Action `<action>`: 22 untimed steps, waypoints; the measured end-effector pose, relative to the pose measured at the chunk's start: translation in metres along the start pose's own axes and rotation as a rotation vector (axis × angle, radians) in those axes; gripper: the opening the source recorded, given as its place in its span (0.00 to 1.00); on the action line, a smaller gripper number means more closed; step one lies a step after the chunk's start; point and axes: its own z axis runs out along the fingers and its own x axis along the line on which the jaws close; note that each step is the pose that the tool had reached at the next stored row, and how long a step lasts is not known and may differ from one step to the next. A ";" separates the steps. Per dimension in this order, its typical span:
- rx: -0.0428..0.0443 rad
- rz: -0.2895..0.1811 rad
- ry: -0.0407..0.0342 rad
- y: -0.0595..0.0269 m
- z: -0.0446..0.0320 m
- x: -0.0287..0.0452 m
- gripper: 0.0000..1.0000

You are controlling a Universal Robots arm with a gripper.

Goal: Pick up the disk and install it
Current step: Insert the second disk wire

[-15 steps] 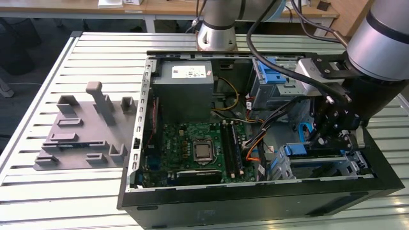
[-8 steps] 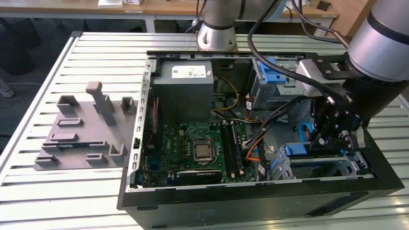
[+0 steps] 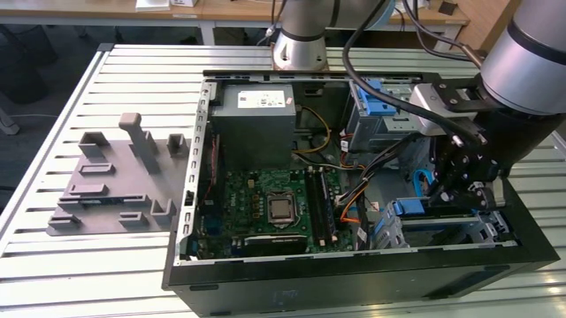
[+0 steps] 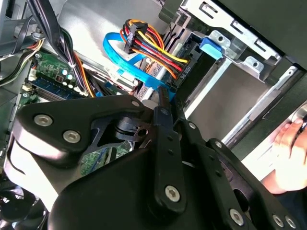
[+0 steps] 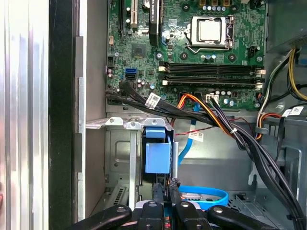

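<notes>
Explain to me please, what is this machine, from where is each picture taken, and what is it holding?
The machine is a robot arm with a gripper at its end. One picture comes from a camera off the arm and looks down on an open computer case on a slatted metal table. The other two come from cameras near the wrist. A grey slotted stand lies beside the case. The gripper reaches into the metal drive bay, where the disk in its blue carrier sits upright. The fingers are closed together at the carrier's edge.
</notes>
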 end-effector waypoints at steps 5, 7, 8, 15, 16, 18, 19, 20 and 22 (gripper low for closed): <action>0.0000 0.000 -0.0002 0.0001 0.0022 0.0007 0.16; 0.0000 0.000 -0.0002 0.0001 0.0029 0.0008 0.16; 0.0000 0.000 -0.0002 0.0001 0.0034 0.0010 0.16; 0.0000 0.000 -0.0004 0.0002 0.0043 0.0014 0.24; 0.0000 0.000 -0.0009 0.0002 0.0041 0.0015 0.24; 0.0000 0.000 -0.0027 0.0001 0.0030 0.0015 0.24; 0.0001 -0.001 -0.0028 0.0001 0.0019 0.0015 0.24; 0.0000 -0.001 -0.0028 0.0001 0.0011 0.0015 0.24; 0.0000 -0.001 -0.0035 0.0000 -0.0005 0.0015 0.24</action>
